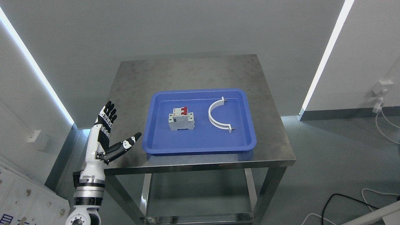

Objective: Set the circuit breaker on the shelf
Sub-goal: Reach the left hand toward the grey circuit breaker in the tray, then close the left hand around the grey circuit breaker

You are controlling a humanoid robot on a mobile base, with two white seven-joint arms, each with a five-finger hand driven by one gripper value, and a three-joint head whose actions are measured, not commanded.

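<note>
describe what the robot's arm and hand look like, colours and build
Only the left arm shows. Its forearm is a white shell with black banded rings near the elbow end and a round white joint at the bottom edge. The left hand has a human-like build: black fingers and thumb with white plates over the knuckle segments and a black palm section. No loose cables or readable markings are visible on it.

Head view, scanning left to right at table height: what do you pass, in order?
left hand → circuit breaker → white curved clamp → wall socket. The breaker and clamp both lie in the blue tray.
</note>
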